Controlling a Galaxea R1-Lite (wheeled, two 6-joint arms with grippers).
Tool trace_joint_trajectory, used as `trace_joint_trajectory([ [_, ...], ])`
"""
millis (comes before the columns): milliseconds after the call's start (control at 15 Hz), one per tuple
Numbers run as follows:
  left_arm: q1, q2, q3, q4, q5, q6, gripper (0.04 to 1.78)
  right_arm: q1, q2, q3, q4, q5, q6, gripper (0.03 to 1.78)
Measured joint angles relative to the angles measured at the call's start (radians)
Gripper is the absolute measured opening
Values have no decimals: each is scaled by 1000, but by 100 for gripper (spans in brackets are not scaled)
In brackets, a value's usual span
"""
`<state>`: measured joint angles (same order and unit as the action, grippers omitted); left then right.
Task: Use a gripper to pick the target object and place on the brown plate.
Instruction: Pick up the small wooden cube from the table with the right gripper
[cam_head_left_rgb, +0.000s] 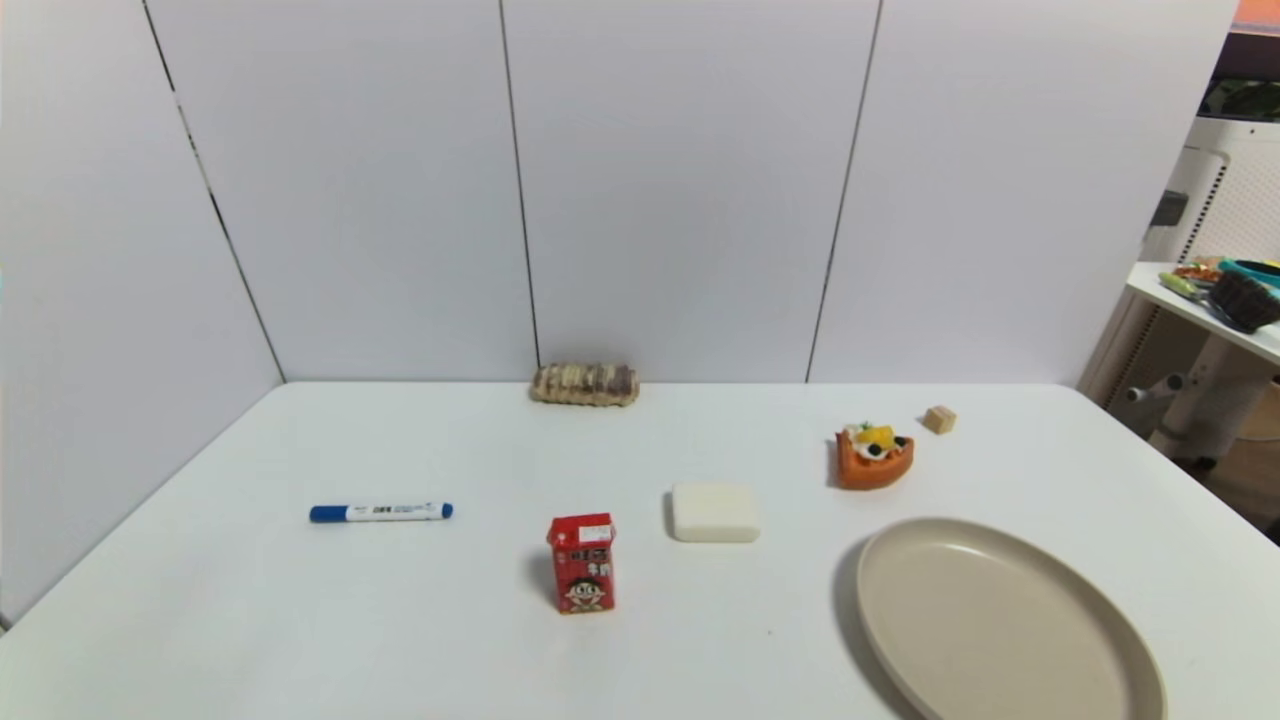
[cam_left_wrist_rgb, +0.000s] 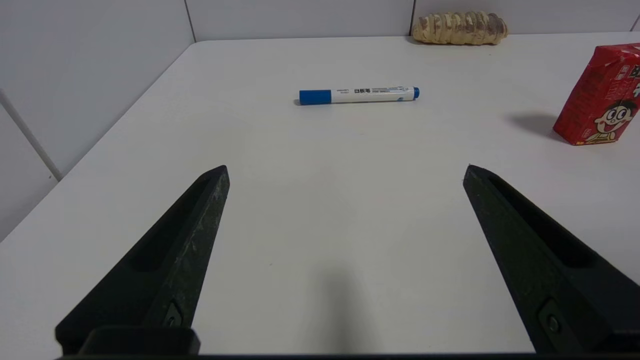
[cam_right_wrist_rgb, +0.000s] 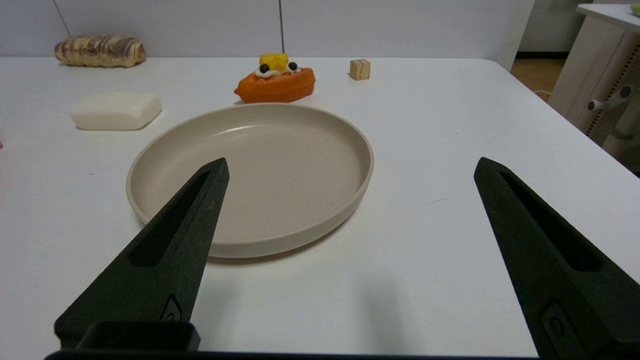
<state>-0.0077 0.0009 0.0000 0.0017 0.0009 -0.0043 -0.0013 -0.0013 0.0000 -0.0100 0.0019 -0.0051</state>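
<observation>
The tiny tan cube (cam_head_left_rgb: 939, 419) sits on the white table at the far right, just beyond the orange cake slice (cam_head_left_rgb: 874, 457); it also shows in the right wrist view (cam_right_wrist_rgb: 360, 69). The large beige plate (cam_head_left_rgb: 1090, 690) lies at the near right and is empty; its rim shows in the right wrist view (cam_right_wrist_rgb: 300, 235). My right gripper (cam_right_wrist_rgb: 350, 167) is open and empty, well above the table at the plate's near edge. My left gripper (cam_left_wrist_rgb: 345, 170) is open and empty over bare table at the near left. Neither gripper shows in the head view.
A white rectangular block (cam_head_left_rgb: 714, 513) and a red drink carton (cam_head_left_rgb: 582, 563) stand mid-table. A blue-capped marker (cam_head_left_rgb: 380, 512) lies at the left. A striped bread roll (cam_head_left_rgb: 585, 384) lies against the back wall. White panels close the back and left; a side table (cam_head_left_rgb: 1200, 300) stands off right.
</observation>
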Motion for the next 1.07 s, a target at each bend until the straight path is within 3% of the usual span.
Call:
trace_joint_trajectory([
  [267, 0, 0, 0, 0, 0, 0, 169, 0, 61, -39, -25, 7, -24, 169],
  [467, 0, 0, 0, 0, 0, 0, 169, 2, 311, -175, -100, 7, -39, 169],
  [733, 0, 0, 0, 0, 0, 0, 169, 1, 793, -597, -108, 5, -39, 169],
  [1067, 0, 0, 0, 0, 0, 0, 169, -63, 1424, -1183, 105, 2, -68, 169],
])
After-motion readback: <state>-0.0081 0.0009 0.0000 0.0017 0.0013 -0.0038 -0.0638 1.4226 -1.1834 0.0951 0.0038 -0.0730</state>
